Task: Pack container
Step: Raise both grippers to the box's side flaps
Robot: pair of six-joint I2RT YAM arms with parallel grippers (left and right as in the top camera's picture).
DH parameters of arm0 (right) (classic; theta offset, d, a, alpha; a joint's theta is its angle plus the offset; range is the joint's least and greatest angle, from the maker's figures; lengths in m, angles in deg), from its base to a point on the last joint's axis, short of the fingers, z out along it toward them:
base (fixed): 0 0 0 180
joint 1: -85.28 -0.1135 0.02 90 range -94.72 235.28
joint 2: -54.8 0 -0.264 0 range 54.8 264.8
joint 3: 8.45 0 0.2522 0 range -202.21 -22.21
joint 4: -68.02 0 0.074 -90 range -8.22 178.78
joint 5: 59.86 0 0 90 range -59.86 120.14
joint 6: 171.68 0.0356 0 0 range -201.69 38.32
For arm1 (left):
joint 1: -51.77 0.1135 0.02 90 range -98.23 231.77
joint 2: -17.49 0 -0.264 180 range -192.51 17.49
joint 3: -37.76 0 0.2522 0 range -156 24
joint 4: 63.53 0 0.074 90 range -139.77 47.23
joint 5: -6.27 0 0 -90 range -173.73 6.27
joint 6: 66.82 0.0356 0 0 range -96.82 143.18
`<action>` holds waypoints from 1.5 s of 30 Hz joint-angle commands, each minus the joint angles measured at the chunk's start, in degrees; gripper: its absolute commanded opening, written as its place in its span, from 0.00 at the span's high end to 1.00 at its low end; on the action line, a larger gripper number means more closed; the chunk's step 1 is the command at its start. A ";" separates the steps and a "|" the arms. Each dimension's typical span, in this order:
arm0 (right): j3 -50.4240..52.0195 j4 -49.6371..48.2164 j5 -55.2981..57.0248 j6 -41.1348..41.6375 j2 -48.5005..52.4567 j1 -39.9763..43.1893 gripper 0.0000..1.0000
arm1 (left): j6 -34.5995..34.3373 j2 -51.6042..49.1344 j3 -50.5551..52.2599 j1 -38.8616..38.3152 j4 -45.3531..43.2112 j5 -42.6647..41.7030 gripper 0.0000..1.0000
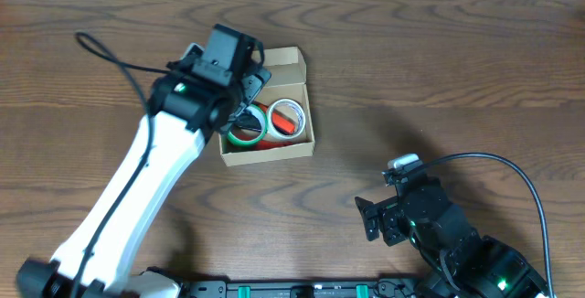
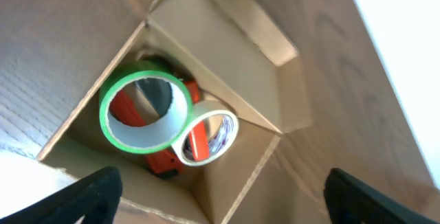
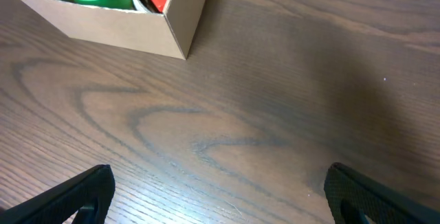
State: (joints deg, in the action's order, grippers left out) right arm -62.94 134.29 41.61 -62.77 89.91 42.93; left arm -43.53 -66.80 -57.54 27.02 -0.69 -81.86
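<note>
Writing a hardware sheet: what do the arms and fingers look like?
Left arm: long white link, black wrist block with a green light, thin black cable looping off. Right arm: black, green lights, small white part on top, black cable arcing over. Fingers, left and right: black, tapered.

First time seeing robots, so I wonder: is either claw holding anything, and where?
Nothing is held. Left gripper open over the container, right gripper open above the table.
</note>
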 commanded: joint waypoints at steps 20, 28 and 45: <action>0.02 0.02 0.74 0.76 -0.28 -0.44 0.01 | 24.98 15.19 -1.18 0.24 4.79 -10.10 0.04; 0.02 -0.33 1.66 0.39 -0.28 -0.44 0.01 | 24.98 15.19 -1.14 0.24 5.20 -10.10 0.04; -14.93 -7.52 -5.27 3.10 17.16 14.93 0.16 | 27.15 14.29 -1.14 12.66 5.38 -10.49 0.32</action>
State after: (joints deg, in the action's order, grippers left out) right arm -73.74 126.93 40.23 -60.58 102.02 53.88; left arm -17.57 -51.81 -57.56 36.11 5.34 -91.57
